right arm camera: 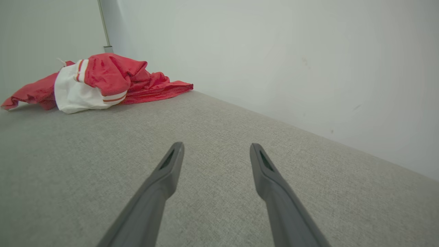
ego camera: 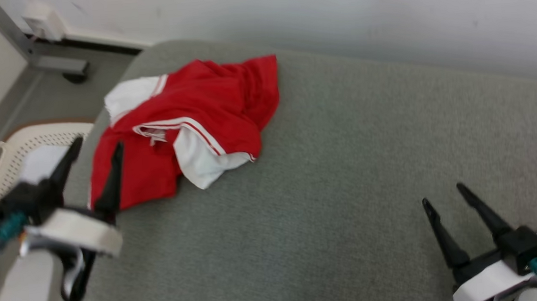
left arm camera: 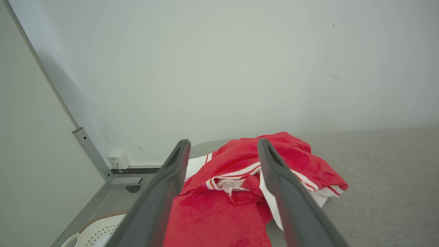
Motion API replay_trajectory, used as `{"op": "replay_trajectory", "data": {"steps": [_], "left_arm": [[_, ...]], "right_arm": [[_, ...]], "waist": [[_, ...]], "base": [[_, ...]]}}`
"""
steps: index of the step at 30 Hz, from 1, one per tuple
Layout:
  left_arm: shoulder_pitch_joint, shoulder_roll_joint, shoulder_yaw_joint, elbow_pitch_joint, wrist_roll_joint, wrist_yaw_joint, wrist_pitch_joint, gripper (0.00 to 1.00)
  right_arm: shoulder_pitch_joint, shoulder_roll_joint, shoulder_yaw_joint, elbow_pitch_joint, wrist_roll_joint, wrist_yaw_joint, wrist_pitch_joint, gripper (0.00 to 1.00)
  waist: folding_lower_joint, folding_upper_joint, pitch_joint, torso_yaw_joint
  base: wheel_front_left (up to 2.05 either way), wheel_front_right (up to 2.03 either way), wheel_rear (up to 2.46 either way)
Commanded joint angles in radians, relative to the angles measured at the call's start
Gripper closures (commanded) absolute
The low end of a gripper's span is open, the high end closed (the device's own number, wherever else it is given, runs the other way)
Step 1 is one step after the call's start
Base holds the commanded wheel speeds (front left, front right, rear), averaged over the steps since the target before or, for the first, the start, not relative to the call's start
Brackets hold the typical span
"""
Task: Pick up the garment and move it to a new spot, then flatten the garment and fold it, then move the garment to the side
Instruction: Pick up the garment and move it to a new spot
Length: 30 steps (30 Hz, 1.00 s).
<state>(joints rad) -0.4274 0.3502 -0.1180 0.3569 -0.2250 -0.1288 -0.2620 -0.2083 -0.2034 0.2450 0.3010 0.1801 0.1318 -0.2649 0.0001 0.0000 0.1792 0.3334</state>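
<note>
Red garment (ego camera: 186, 123) with white panels and red-white striped trim lies crumpled on the grey fabric-covered surface (ego camera: 345, 173), at its far left part near the white wall (ego camera: 358, 12). Not flattened, not folded; one red edge spreads toward the wall, and a white section sticks out at the near side.

Left gripper (ego camera: 98, 142) hovers at the left edge of the surface, fingers spread wide apart, holding nothing. In the head view its right finger overlaps the garment's near-left red part; I can't tell if it touches. In the left wrist view the fingers frame the garment, and a small white neck label (left arm camera: 229, 183) shows between them.

Right gripper (ego camera: 442, 193) is at the lower right over bare surface, well apart from the garment, jaws spread wide, empty.

A white perforated laundry basket (ego camera: 13, 144) with a handle sits on the floor left of the surface. A grey metal frame leg (ego camera: 30, 49) and a small white box (ego camera: 44, 19) are in the far left corner.
</note>
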Motion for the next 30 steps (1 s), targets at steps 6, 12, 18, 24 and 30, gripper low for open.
{"op": "replay_trajectory", "data": {"steps": [6, 12, 18, 24, 30], "left_arm": [[-0.265, 0.068, -0.123, 0.118, -0.17, 0.0, 0.07, 0.0], [-0.441, 0.052, -0.194, 0.313, -0.268, 0.0, 0.145, 0.0], [-0.528, 0.056, -0.254, 0.504, -0.301, 0.0, 0.248, 0.0], [-0.534, 0.042, -0.293, 0.673, -0.297, 0.0, 0.339, 1.0], [-0.603, 0.093, -0.255, 0.669, -0.307, 0.025, 0.24, 1.0]], "right_arm": [[-0.088, -0.069, 0.005, -0.016, -0.017, -0.002, 0.001, 0.0], [-0.098, -0.115, 0.003, -0.014, -0.031, -0.003, 0.005, 0.0], [-0.086, -0.137, -0.002, -0.024, -0.039, -0.004, 0.011, 0.0], [-0.044, -0.119, -0.019, -0.02, -0.039, -0.005, 0.013, 0.0], [0.005, -0.063, -0.022, -0.019, -0.023, -0.002, 0.01, 0.0]], "waist": [[-0.0001, 0.0, 0.251, -0.1], [-0.0001, 0.0, 0.333, -0.138], [-0.0001, 0.0, 0.38, -0.185], [-0.0001, 0.0, 0.357, -0.209], [-0.0001, 0.0, 0.252, -0.196]], "base": [[0.0, 0.0, 0.0], [0.0, 0.0, 0.0], [0.0, 0.0, 0.0], [0.0, 0.0, 0.0], [0.0, 0.0, 0.0]]}}
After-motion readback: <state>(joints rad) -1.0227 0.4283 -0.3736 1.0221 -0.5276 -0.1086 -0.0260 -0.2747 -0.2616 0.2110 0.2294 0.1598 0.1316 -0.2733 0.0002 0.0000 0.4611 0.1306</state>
